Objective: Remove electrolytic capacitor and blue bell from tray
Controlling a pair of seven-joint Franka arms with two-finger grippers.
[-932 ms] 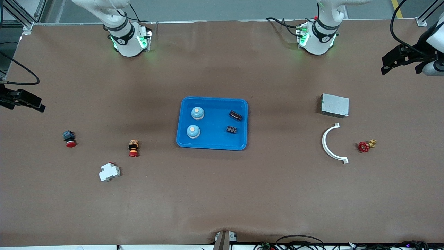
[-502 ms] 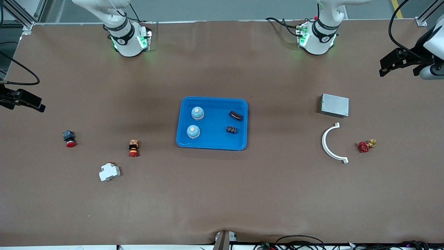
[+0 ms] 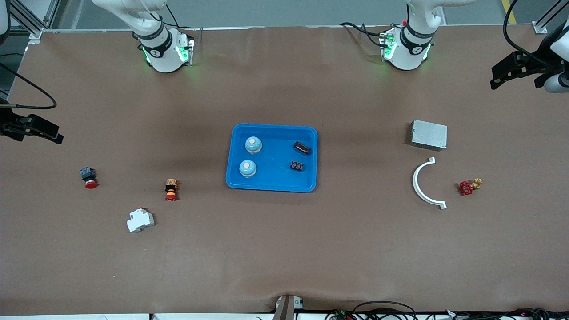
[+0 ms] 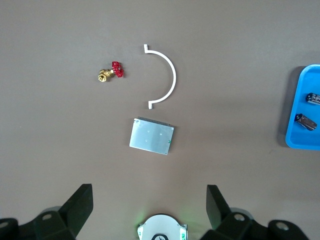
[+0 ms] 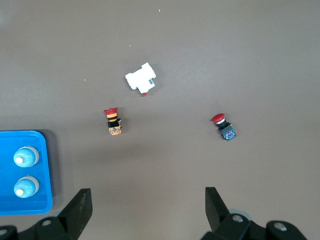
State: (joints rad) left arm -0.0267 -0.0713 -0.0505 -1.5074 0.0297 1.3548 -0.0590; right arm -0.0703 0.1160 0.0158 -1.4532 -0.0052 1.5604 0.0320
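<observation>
A blue tray (image 3: 275, 180) lies at the middle of the table. In it sit two pale blue bells (image 3: 253, 144) (image 3: 248, 168) toward the right arm's end and two dark capacitors (image 3: 302, 148) (image 3: 297, 166) toward the left arm's end. My left gripper (image 3: 500, 78) hangs high over the left arm's end of the table, open and empty (image 4: 150, 192). My right gripper (image 3: 53, 133) hangs high over the right arm's end, open and empty (image 5: 148, 195). The left wrist view catches the capacitors (image 4: 314, 98) in the tray; the right wrist view catches the bells (image 5: 26, 157).
Toward the left arm's end lie a grey metal box (image 3: 428, 134), a white curved strip (image 3: 422, 184) and a red-handled brass valve (image 3: 469, 186). Toward the right arm's end lie a red push button (image 3: 88, 177), an orange and red button (image 3: 171, 189) and a white breaker (image 3: 140, 220).
Both grippers have shifted only slightly, still open and high above the table's ends. Nothing on the table has moved.
</observation>
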